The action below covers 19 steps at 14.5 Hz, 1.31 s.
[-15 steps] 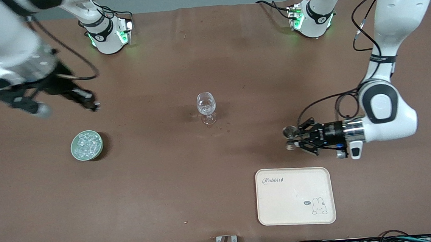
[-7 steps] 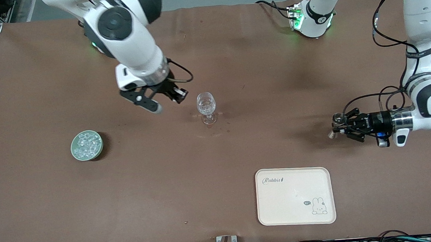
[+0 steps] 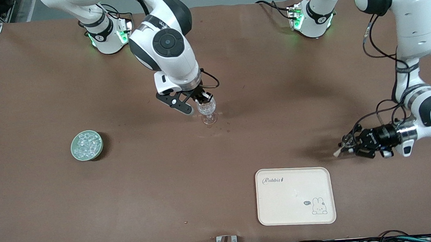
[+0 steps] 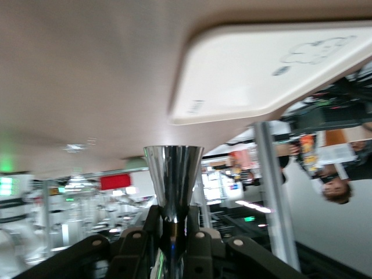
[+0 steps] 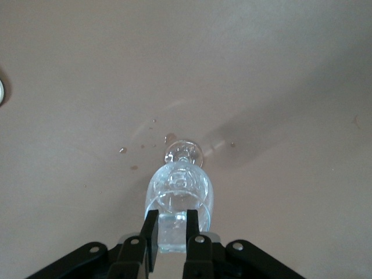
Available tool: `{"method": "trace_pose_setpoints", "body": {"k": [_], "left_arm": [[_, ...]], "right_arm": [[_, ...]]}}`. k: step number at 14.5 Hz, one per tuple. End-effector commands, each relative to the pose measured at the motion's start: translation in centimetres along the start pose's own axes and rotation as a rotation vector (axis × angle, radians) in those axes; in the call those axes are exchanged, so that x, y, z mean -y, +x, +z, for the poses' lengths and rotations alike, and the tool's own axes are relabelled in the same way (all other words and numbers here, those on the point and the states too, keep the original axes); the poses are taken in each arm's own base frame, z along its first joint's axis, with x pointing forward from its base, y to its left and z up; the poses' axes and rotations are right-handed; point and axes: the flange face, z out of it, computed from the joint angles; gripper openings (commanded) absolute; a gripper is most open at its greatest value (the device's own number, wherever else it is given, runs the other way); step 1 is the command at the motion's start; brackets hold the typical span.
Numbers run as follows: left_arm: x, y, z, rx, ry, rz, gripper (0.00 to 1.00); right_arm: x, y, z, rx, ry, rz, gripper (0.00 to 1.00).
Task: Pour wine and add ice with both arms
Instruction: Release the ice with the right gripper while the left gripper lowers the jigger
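Observation:
A clear stemmed wine glass [image 3: 208,110] stands upright mid-table. My right gripper [image 3: 201,98] hangs right over its rim, shut on a clear ice chunk [image 5: 174,231]; the right wrist view shows the glass [image 5: 179,187] just under the fingers [image 5: 150,232]. More ice [image 3: 86,143] fills a green bowl [image 3: 74,153] toward the right arm's end. My left gripper [image 3: 343,148] lies level, low over the table at the left arm's end, shut on a shiny metal measuring cup [image 4: 173,177].
A cream tray [image 3: 278,204] with a rabbit drawing lies nearer the front camera, close to the left gripper; it also shows in the left wrist view [image 4: 261,70]. Small wet spots [image 5: 152,138] dot the table by the glass's foot.
My right arm swung from the table's end near the bowl to over the wine glass. My left arm drew back toward its own end with the metal cup.

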Motion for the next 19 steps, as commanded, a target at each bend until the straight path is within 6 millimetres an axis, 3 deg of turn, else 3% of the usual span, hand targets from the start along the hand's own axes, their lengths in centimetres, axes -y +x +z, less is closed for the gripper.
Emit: {"method": "trace_pose_setpoints", "body": {"k": [1, 5, 9, 13, 19], "left_arm": [[-3.5, 0.1, 3.2, 0.044, -0.110, -0.075, 0.00], [-5.3, 0.3, 10.1, 0.004, -0.223, -0.134, 0.01], [-4.5, 0.7, 15.4, -0.026, -0.281, -0.172, 0.01], [-3.4, 2.6, 16.3, -0.055, -0.295, -0.171, 0.01], [-2.5, 4.5, 14.4, -0.012, -0.357, -0.178, 0.11]], "right_arm": [[0.2, -0.7, 0.7, -0.013, -0.008, 0.005, 0.02], [0.5, -1.5, 1.6, -0.006, -0.008, -0.001, 0.03], [0.7, -2.0, 2.8, 0.005, -0.024, -0.010, 0.05], [0.8, -1.8, 3.0, 0.009, -0.027, -0.009, 0.07], [0.7, -1.0, 3.2, 0.012, -0.028, -0.004, 0.08]]}}
